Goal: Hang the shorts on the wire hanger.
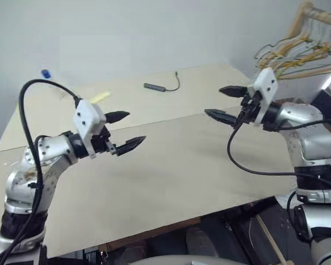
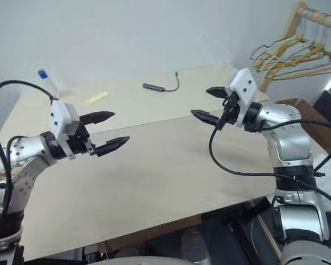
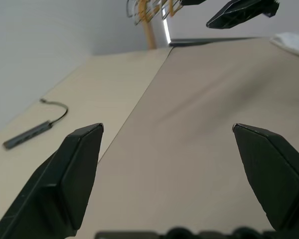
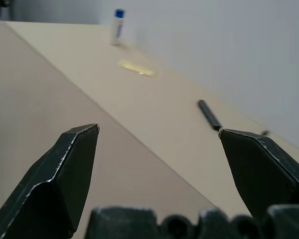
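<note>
Pincers first: the left pincer is hovering over the near part of the table with its jaws standing wide and gripping nothing, and the right pincer is hovering opposite it, likewise wide and empty, the two pointing roughly toward each other. A white fold of cloth, probably the shorts, is peeking in at the table's far right edge in the left wrist view, beyond the right pincer's fingers; too little of it is showing to read its lie. Judging by that thin white cloth, the shorts are going to be light, limp and prone to sagging or sliding, so I am expecting the safest hold to be a pinch on the waistband, one pincer near each end, keeping the fabric spread while it is being draped over the hanger's bar. A thin wire hanger is likely going to be light, springy and quick to swing. Farther out, a hanger bunch is dangling from a wooden rack past the table's right corner, a dark cabled adapter and a yellow strip are lying near the wall, and a blue-capped bottle is standing at the far left.
</note>
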You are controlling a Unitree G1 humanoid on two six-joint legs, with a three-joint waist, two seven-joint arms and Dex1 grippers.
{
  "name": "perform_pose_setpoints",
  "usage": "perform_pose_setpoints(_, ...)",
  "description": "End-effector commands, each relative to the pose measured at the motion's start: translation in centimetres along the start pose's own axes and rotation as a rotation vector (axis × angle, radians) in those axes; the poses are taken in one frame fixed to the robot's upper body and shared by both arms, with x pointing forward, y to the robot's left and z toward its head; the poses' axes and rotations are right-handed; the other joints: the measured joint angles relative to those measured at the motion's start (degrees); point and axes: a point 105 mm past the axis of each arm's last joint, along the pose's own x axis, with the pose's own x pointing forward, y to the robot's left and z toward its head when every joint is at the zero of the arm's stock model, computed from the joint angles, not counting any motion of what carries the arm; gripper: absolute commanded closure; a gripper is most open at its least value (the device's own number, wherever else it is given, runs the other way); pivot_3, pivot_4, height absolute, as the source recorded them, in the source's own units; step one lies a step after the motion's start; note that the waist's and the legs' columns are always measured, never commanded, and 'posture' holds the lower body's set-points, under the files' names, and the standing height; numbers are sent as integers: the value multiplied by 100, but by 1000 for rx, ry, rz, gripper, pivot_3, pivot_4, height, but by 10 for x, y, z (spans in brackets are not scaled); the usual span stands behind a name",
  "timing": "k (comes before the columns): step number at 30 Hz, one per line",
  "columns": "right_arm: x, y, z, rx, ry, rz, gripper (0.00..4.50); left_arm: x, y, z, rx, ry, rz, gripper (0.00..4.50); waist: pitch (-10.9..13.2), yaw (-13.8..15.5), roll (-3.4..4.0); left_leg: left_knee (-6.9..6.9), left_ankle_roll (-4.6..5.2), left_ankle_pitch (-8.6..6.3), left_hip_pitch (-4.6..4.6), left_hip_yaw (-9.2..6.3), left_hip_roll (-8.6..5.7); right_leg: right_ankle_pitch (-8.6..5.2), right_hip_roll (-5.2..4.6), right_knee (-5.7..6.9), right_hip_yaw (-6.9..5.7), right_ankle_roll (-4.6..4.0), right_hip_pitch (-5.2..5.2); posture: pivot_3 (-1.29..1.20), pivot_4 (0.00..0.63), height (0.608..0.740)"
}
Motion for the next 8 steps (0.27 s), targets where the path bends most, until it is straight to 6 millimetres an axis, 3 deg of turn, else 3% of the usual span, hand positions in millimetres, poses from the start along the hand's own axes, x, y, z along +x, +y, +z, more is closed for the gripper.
perform_pose_setpoints(1, 4, 6, 8, -62, -9, 81, 14, -8, -2, 8, 64, -5, 1, 0, 0, 176, 0, 0, -1, 1, -6, 0, 0, 0, 0, 4, 0, -2, -17, -77, 0, 740)
perform_pose_setpoints(8, 3, 14, 3, -70, 6, 117, 14, -7, -3, -3, 77, 41, 13, 0, 0, 488, 0, 4, -24, 15, -64, 3, -3, 4, 0, 49, -2, -25, -93, -85, 0, 740)
